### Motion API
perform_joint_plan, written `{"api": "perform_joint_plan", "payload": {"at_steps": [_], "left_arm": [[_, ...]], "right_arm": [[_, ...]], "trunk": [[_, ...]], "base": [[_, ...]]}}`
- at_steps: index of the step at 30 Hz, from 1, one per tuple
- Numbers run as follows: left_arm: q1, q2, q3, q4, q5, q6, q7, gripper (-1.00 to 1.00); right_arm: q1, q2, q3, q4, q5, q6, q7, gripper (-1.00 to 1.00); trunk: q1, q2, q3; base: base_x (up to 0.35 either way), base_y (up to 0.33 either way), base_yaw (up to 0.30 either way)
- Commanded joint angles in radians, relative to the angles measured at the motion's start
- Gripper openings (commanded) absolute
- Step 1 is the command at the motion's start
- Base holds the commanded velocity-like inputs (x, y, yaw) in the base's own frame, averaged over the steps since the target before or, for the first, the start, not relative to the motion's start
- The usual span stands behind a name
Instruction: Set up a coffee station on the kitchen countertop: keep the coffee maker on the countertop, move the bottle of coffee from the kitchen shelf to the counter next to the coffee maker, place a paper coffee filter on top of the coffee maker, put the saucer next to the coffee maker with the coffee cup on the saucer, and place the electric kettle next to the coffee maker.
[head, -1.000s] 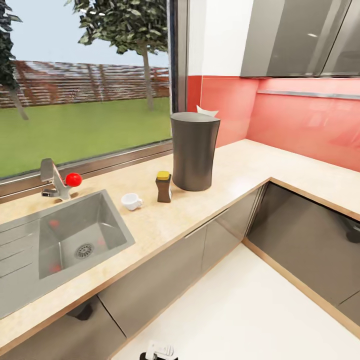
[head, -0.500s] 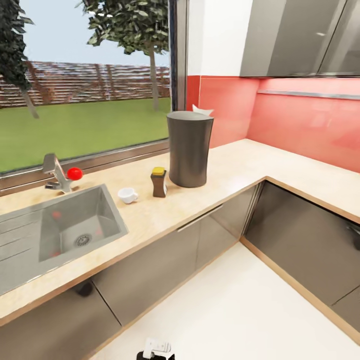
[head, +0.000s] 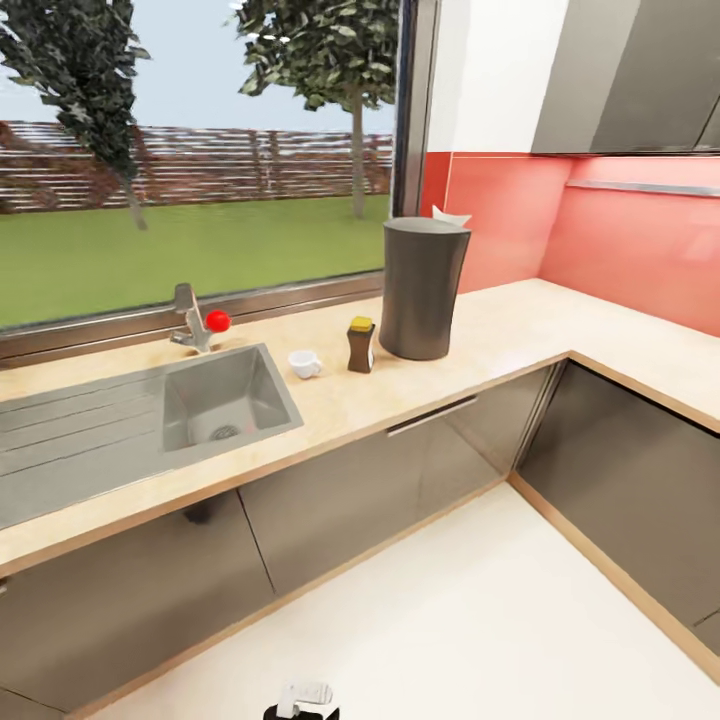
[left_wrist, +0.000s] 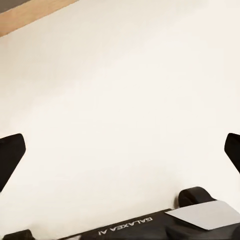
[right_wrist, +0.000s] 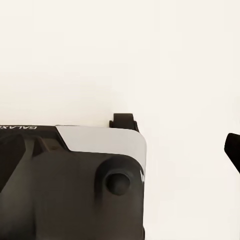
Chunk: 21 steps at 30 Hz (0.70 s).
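Observation:
The coffee maker (head: 420, 290), a tall dark grey cylinder, stands on the beige countertop (head: 480, 345) near the window corner. A white paper filter (head: 450, 215) peeks up at its top rim. Just beside it stands the small dark bottle of coffee (head: 360, 345) with a yellow lid. A white coffee cup (head: 305, 363) sits on the bare counter between the bottle and the sink. The saucer and the electric kettle are out of view. My left gripper (left_wrist: 120, 152) is open over the pale floor, with nothing between its fingers. My right gripper (right_wrist: 120, 150) is open too, above my own base.
A steel sink (head: 225, 400) with a draining board is set in the counter, with a tap (head: 188, 320) and a red knob (head: 217, 320) behind it. Grey cabinet fronts (head: 370, 490) run below and turn at the corner on the right. Pale floor (head: 450, 620) lies before me.
The whole picture has shifted: the camera has drawn back and turned, so the counter looks farther and more of the sink shows. The things on the counter have not moved.

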<state>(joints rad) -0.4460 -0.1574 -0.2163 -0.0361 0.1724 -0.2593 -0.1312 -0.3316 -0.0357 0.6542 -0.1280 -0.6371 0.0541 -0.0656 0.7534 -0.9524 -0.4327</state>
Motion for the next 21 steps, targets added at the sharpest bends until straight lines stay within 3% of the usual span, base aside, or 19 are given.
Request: {"api": "perform_joint_plan", "payload": {"at_steps": [1,5,7,13,17,21], "left_arm": [[-0.001,0.014,-0.008,0.003,0.01,-0.003,-0.003,1.0],[-0.001,0.081,0.006,0.005,0.011,-0.002,-0.004,1.0],[0.0,0.162,0.042,0.007,0.012,-0.002,-0.004,1.0],[0.0,0.193,0.116,0.005,0.023,-0.001,-0.004,1.0],[0.0,0.259,0.149,0.006,0.028,0.0,-0.005,1.0],[0.019,0.303,0.188,0.008,0.045,0.008,-0.005,1.0]], "right_arm": [[0.0,-0.001,0.008,-0.004,-0.007,0.006,-0.006,1.0],[0.0,-0.001,0.008,-0.004,-0.007,0.006,-0.006,1.0],[0.0,-0.001,0.009,-0.004,-0.007,0.006,-0.006,1.0],[0.0,-0.001,0.01,-0.004,-0.007,0.006,-0.007,1.0],[0.0,-0.001,0.01,-0.004,-0.007,0.006,-0.007,1.0],[0.0,-0.001,0.01,-0.004,-0.007,0.006,-0.007,1.0]], "trunk": [[0.0,-0.001,-0.001],[0.0,-0.001,-0.001],[0.0,-0.001,-0.001],[0.0,-0.001,-0.001],[0.0,-0.001,-0.001],[0.0,-0.001,-0.001]], "base": [[-0.253,-0.005,0.274],[-0.215,-0.003,0.275],[-0.069,-0.001,0.275],[-0.012,0.0,0.21],[-0.001,0.0,0.032],[0.0,0.0,0.015]]}}
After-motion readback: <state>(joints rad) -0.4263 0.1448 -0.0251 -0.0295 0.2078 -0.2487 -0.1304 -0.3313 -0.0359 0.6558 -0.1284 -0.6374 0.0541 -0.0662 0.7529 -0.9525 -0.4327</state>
